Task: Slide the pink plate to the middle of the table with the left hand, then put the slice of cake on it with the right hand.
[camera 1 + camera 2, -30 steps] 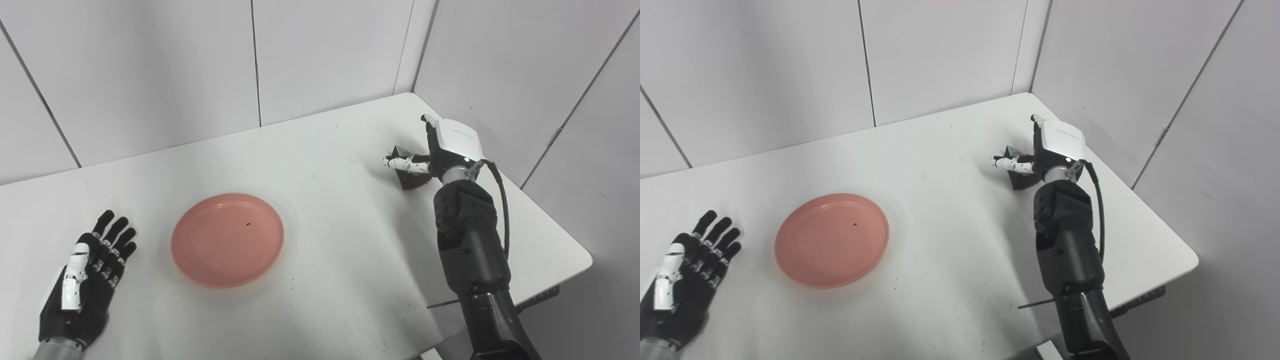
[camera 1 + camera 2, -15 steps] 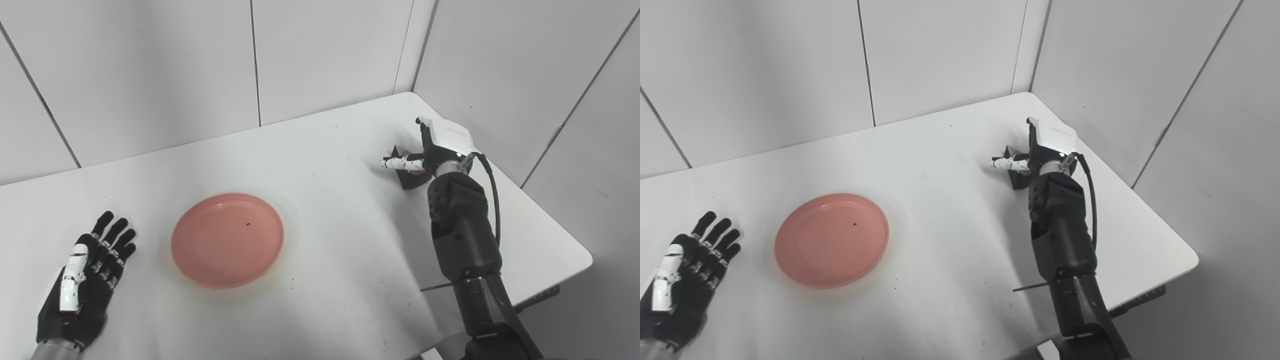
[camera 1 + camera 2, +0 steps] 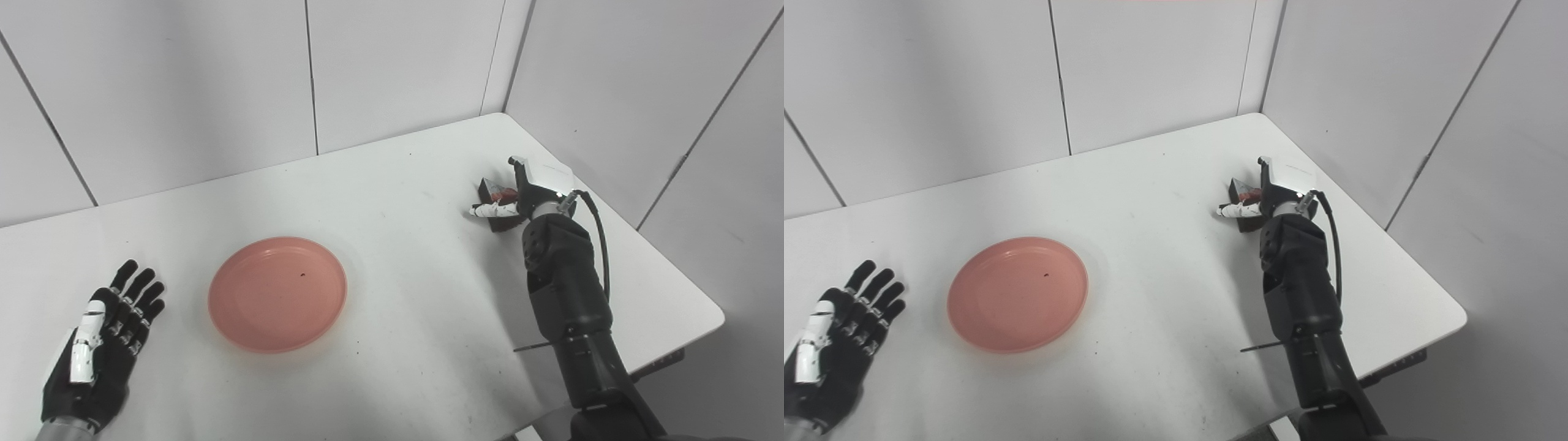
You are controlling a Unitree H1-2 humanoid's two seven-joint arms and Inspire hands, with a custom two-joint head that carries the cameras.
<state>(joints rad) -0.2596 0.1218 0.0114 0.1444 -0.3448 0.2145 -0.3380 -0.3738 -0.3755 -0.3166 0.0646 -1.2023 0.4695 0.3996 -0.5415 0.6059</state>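
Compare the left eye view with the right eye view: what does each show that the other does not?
Only the left eye view shows the whole left robot hand, wrist included. Only the right eye view shows more wall and floor past the table's right edge; there the left robot hand is cut by the frame. Both show the empty pink plate, the left robot hand lying open and flat, and the right robot hand at the cake slice; whether it grips is unclear.
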